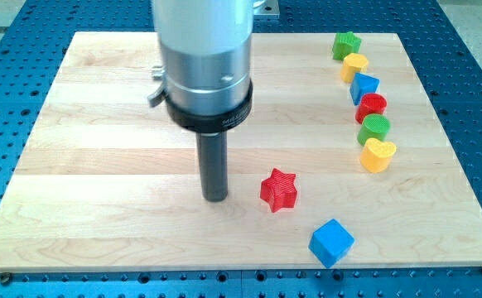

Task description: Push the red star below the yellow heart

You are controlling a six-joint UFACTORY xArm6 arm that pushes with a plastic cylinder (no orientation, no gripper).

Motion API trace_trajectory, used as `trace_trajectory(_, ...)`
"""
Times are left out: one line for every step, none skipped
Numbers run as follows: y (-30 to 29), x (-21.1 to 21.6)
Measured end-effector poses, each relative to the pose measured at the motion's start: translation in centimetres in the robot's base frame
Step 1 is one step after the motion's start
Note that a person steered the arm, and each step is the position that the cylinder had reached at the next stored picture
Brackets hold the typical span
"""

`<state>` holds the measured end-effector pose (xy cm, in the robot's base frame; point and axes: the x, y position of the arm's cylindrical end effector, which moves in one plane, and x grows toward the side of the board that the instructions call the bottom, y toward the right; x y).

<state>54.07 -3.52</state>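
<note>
The red star (279, 189) lies on the wooden board (100, 165), a little right of the middle and toward the view's bottom. The yellow heart (378, 154) sits to its upper right, at the lower end of a column of blocks. My tip (216, 197) rests on the board just left of the red star, with a small gap between them. The rod hangs from a large silver and black cylinder (205, 66) that hides part of the board's top middle.
A blue cube (331, 242) lies below and right of the star near the bottom edge. Above the heart runs a column: green block (375, 127), red block (372, 105), blue block (363, 86), yellow block (354, 64), green star (347, 45).
</note>
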Motion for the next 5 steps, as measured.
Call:
trace_trajectory(4.7,0.4)
trace_trajectory(12.0,0.4)
trace_trajectory(14.9,0.4)
trace_trajectory(12.6,-0.5)
trace_trajectory(13.5,-2.2)
